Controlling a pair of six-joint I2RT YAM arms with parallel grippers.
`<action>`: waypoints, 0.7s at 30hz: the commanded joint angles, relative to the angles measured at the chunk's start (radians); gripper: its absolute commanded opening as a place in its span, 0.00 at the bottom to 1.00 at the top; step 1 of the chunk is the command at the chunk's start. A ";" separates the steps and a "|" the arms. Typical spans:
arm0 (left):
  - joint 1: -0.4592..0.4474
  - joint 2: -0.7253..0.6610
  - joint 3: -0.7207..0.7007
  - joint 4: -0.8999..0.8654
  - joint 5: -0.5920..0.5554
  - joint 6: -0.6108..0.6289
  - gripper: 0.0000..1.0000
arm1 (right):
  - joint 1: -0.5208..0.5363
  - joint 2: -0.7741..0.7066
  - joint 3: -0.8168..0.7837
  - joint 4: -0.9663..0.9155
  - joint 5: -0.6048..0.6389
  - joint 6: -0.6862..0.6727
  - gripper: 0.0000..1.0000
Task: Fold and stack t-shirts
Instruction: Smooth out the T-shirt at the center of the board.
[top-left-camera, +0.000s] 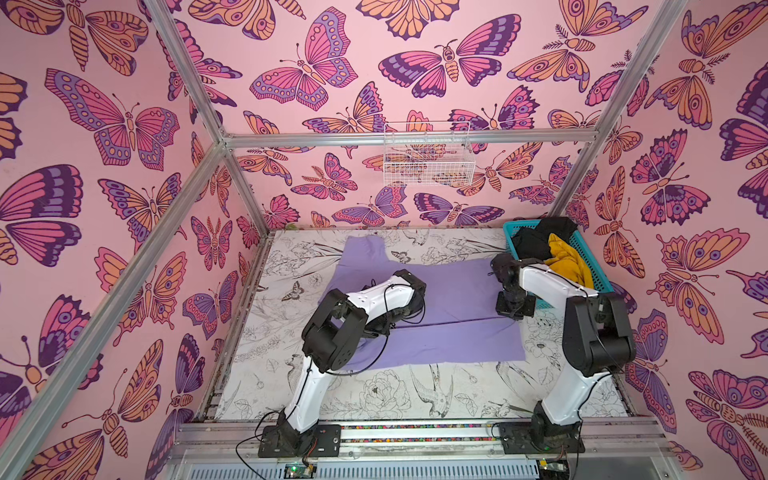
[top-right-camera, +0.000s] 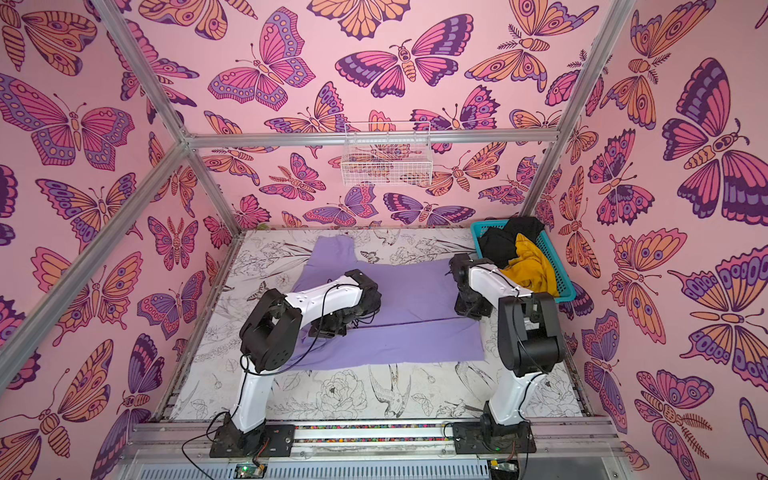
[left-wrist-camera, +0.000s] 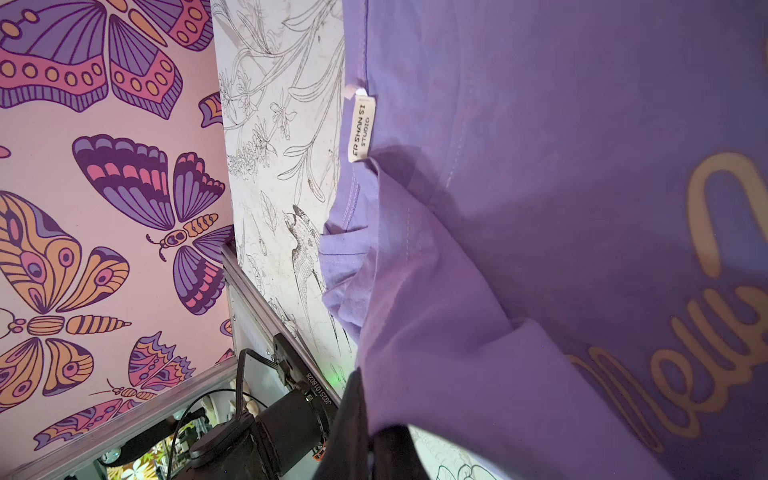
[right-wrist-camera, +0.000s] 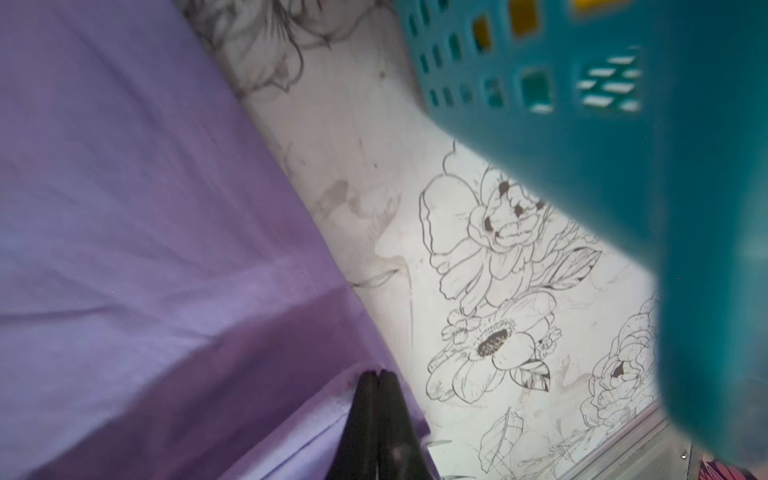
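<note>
Now L gripper (left-wrist-camera: 362, 419) + R gripper (right-wrist-camera: 378, 376) tight on lavender tee (top-left-camera: 453, 299).

Floral-print counter (top-left-camera: 374, 395), teal lattice basket (top-left-camera: 585, 246) at its far right corner, white wire basket (top-left-camera: 428, 164) hung on back frame rail (top-left-camera: 311, 139), butterfly wallpaper (top-left-camera: 124, 124)

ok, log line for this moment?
step: fold | purple shirt: on table | left gripper: shut on it | right gripper: shut on it | yellow shirt, black shirt: in basket

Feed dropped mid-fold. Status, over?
Shut: left gripper, right gripper, pinching lavender-purple cloth t-shirt spread on flower-printed table. Close beside right gripper: teal plastic lattice basket, holding mustard-yellow cloth shirt, black cloth shirt.
</note>
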 joint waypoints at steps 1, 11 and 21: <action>-0.001 -0.012 -0.017 -0.029 0.012 -0.013 0.03 | -0.008 0.059 0.053 0.009 0.020 -0.021 0.00; 0.000 -0.008 -0.042 -0.031 0.022 -0.028 0.03 | -0.021 0.187 0.127 0.011 0.032 -0.024 0.00; -0.002 0.023 -0.014 -0.031 0.030 -0.017 0.03 | -0.020 0.120 0.047 0.038 0.037 -0.001 0.53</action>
